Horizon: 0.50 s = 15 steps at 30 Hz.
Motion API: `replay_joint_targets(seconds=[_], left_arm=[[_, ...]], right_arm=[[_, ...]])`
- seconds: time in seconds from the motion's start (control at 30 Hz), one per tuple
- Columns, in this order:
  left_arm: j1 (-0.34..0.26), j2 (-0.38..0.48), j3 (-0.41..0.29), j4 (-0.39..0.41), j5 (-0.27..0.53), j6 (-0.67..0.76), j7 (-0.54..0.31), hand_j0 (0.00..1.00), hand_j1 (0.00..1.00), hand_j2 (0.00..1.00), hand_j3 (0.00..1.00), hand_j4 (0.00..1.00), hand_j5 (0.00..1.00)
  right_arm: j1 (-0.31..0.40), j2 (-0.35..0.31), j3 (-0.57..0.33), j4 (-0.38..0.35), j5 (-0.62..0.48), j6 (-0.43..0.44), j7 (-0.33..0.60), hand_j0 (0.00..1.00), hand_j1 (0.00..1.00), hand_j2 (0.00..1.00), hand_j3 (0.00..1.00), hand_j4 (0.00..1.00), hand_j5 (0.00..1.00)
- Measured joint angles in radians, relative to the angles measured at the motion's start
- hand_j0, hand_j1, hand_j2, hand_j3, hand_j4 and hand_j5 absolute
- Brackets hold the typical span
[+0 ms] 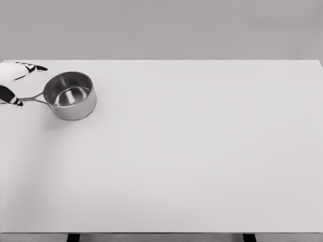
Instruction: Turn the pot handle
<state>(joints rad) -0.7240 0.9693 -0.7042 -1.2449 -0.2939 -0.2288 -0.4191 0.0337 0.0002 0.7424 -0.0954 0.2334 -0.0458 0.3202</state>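
- Pot (pixel 70 95): a small steel saucepan, upright on the white table (pixel 192 161), far back and close to the left edge.
- Its open mouth faces up; the shiny inside wall and flat bottom show, and nothing can be seen in it.
- Its handle (pixel 33 99) is a thin metal bar that runs out from the pot's left side, pointing left and a touch nearer, toward the table's left edge.
- Left hand (pixel 12 83) is at the far left edge of the view, just left of the pot; only part of it is inside the picture.
- One white finger with a dark tip (pixel 30 67) reaches right, passing just beyond the far-left side of the pot's rim; whether it touches the rim cannot be told.
- A second dark-tipped finger (pixel 14 99) lies lower and nearer, at the outer end of the handle, and seems to meet it.
- The two fingers stand apart, with the handle end between them or beside the nearer one; the hand is spread rather than curled, and no closed grasp on the handle shows.
- Right arm and hand are outside the picture.
- Table fills most of the view, with a grey wall behind it and two dark legs (pixel 73 237) at the near edge.
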Motion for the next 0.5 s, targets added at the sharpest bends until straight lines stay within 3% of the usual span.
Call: replay_joint_targets(seconds=[0.37, 0.5], left_arm=[[-0.052, -0.031, -0.048, 0.053, -0.027, -0.009, 0.030, 1.00, 1.00, 1.00, 1.00, 1.00, 1.00], [-0.048, -0.007, -0.035, 0.037, -0.025, -0.211, 0.030, 1.00, 1.00, 1.00, 1.00, 1.00, 1.00]], right_arm=[[0.000, 0.000, 0.000, 0.000, 0.000, 0.000, 0.000, 1.00, 1.00, 1.00, 1.00, 1.00, 1.00], [0.000, 0.000, 0.000, 0.000, 0.000, 0.000, 0.000, 1.00, 1.00, 1.00, 1.00, 1.00, 1.00]])
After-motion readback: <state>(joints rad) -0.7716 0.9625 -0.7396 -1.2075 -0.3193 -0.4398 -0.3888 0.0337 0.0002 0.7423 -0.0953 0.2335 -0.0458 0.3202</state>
